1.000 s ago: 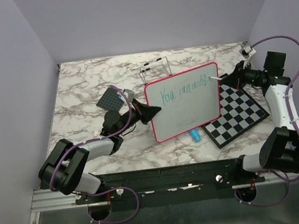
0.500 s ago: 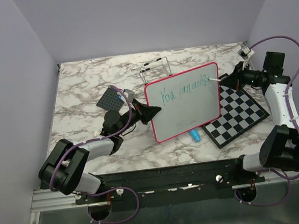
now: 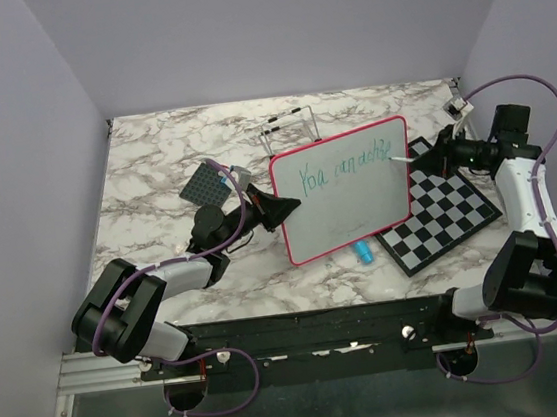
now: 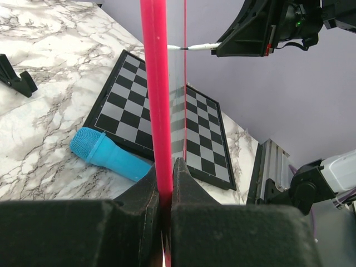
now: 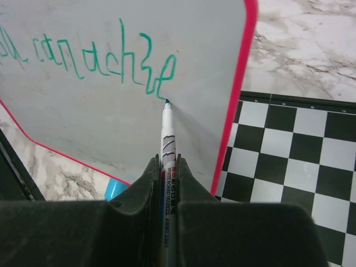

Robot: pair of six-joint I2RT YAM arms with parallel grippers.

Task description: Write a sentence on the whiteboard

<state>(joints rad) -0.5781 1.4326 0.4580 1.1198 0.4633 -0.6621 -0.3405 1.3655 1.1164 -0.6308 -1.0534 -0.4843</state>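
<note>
Starting at the left of the bench (image 3: 151, 152): there's a small dark square pad (image 3: 208, 186) lying flat, and just beside it the left hand (image 3: 277, 209) is clamped tight on the left edge of the whiteboard (image 3: 359, 204). In the left wrist view both fingers (image 4: 146, 192) pinch the pink-red frame edge-on.

The whiteboard sits around the middle of the bench, propped up on a tilt with its glossy white face up toward the overhead camera. It has a thin pink-red frame and rounded corners, with a wire rack (image 3: 287, 127) poking out behind its top left corner. The sentence (image 3: 344, 169) runs along the upper part in thin green-teal scrawl, reading something like "You can achie". Lower down there are only some faint grey smudges, too small to read.

A blue textured cylinder (image 3: 363, 252) lies on the bench right at the board's bottom edge.

On the right, the right hand (image 3: 431, 154) is closed around a white marker (image 5: 168, 144), and the tip touches the board at the tail of the last letter, near its right edge. A checkered board (image 3: 450, 209) lies flat below that, partly tucked behind the whiteboard's right side.
</note>
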